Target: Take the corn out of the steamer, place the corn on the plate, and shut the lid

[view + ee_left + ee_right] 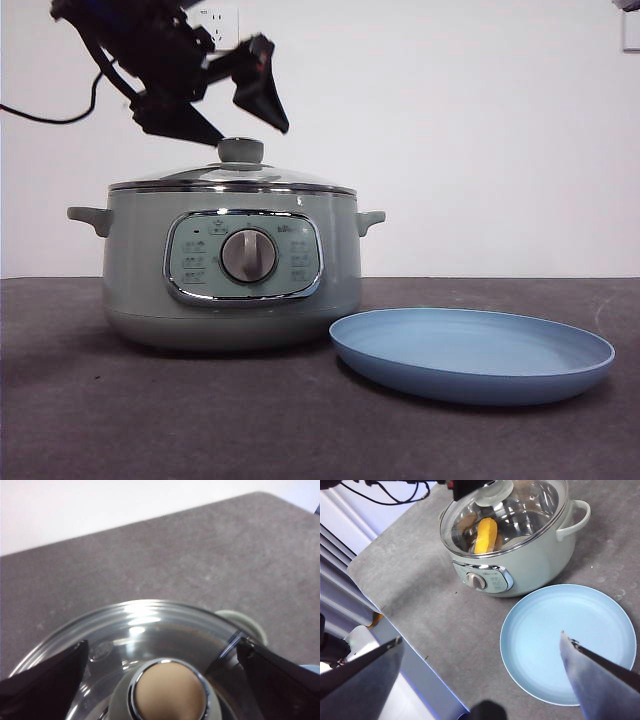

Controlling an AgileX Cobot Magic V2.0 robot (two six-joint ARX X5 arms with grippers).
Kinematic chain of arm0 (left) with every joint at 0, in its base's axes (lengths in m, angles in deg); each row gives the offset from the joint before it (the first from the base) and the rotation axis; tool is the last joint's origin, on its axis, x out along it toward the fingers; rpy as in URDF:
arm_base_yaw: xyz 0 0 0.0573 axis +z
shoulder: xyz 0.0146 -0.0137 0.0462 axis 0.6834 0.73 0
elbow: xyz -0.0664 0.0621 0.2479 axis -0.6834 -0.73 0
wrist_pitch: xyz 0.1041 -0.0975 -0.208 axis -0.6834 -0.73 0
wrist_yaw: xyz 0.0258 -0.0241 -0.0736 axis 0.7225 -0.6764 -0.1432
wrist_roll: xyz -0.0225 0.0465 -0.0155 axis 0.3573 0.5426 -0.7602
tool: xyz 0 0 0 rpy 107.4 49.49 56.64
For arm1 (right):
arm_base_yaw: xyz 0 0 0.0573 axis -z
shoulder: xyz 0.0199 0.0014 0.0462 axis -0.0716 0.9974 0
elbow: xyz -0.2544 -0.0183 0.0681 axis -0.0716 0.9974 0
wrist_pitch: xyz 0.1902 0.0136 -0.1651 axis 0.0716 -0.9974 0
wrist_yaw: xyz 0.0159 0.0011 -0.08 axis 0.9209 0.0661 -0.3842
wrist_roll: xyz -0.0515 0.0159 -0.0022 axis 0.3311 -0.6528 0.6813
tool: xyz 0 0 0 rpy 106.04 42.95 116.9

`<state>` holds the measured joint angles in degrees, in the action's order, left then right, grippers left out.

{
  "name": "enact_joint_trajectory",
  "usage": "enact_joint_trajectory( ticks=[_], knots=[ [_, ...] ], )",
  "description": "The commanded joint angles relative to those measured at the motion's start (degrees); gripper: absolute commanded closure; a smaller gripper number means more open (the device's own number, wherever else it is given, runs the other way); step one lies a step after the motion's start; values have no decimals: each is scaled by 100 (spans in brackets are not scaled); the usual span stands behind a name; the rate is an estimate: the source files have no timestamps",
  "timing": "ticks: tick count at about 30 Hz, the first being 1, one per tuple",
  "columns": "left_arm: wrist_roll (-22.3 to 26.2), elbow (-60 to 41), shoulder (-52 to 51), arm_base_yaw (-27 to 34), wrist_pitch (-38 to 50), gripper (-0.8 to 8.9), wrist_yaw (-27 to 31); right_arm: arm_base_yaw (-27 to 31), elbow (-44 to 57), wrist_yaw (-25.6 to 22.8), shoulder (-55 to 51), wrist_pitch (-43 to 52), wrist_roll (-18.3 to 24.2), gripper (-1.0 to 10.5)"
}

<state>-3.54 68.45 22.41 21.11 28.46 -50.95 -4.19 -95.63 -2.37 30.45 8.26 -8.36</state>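
The sage-green steamer [232, 275] stands at the left with its glass lid [232, 178] on. My left gripper [240, 125] hangs open just above the lid's knob [240, 150]. In the left wrist view the knob [169, 692] sits between the two spread jaws, untouched. The corn [485, 535] lies inside the steamer [520, 555], seen through the lid [505, 515] in the right wrist view. The light-blue plate [470, 352] lies empty to the right of the steamer. My right gripper [480, 680] is open, high above the plate [568, 642].
A black cable [50, 115] runs from the left arm along the white back wall. The dark grey table [150, 420] ends at an edge [395, 630] in front of the steamer in the right wrist view.
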Motion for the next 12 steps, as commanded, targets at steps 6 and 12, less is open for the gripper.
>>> enact_joint_trajectory(
  ticks=[6,12],
  knots=[
    [109,-24,160,-120,-50,316,313,-11,-4,2,-2,13,-37,348],
    [107,-24,164,-173,-289,316,358,-11,-7,2,-2,15,-37,347]
  ],
)
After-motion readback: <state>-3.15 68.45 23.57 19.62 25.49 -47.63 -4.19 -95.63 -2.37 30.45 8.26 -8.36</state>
